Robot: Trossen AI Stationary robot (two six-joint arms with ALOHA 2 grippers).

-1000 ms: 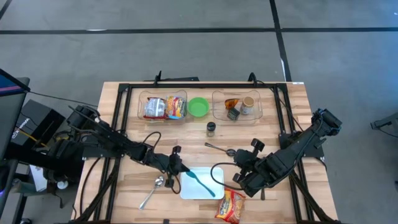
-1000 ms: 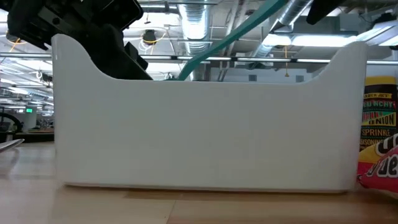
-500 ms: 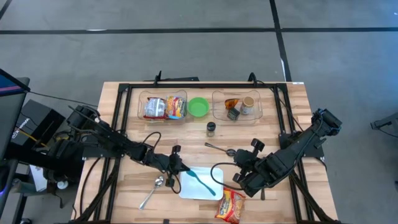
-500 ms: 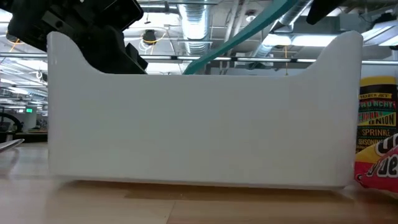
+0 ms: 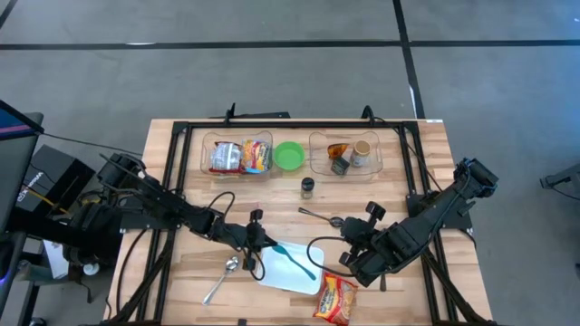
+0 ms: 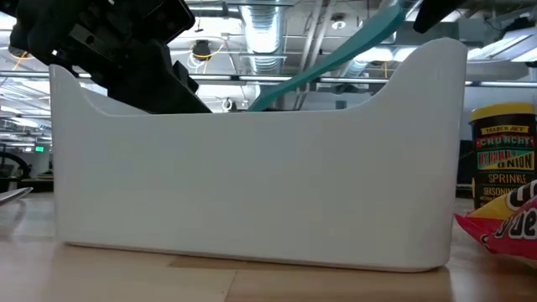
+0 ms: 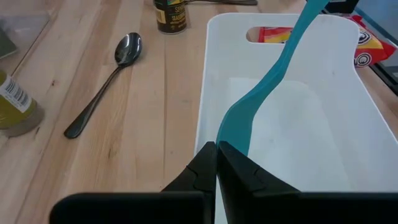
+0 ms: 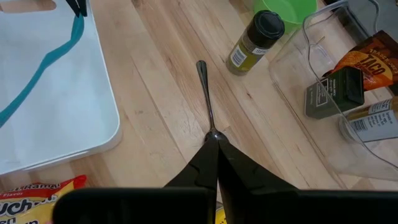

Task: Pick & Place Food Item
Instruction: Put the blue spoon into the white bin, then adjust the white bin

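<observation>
Your left gripper sits at the white tray's left rim, fingers closed, seemingly pinching the teal spatula that lies across it; hold it low and steady so the tray doesn't skid. The ramen packet (the likely food item) lies at the tabletop's front edge, touching the tray's right corner. Your right gripper, closed and empty, hovers over a dark spoon. The right wrist view shows this; the low view shows mostly the tray wall.
</observation>
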